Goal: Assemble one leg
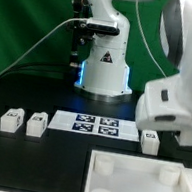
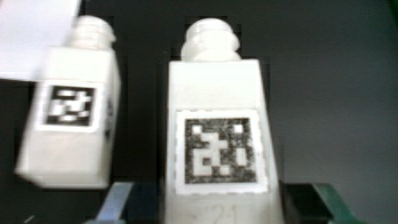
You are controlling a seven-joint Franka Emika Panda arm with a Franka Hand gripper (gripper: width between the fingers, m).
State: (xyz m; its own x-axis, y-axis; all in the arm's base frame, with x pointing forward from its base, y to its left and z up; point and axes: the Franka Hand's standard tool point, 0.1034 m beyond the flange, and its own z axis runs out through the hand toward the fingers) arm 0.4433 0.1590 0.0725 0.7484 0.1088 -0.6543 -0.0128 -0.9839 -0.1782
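**A:** What's nearest?

**B:** One big white panel point(image 1: 135, 182), flat on the bench point(image 1: 52, 163) at the near right. Its corner bosses face up, probably so a leg can go in from above.

**A:** And the legs?

**B:** Just behind it is a row. The outer left leg point(image 1: 11, 120) and inner left leg point(image 1: 37, 124) sit side by side, and the right leg point(image 1: 149, 142) is under the arm point(image 1: 183, 78). That's three, and I'd guess the arm hides a fourth.

**A:** The jaws?

**B:** In the wrist view they stand apart, one on each side of the middle leg point(image 2: 217, 130), which lies tag up. I cannot tell whether they pinch it. The neighbour leg point(image 2: 68, 110) lies just beside it, untouched.

**A:** Farther back?

**B:** One marker board point(image 1: 94, 124), between the left and right legs.
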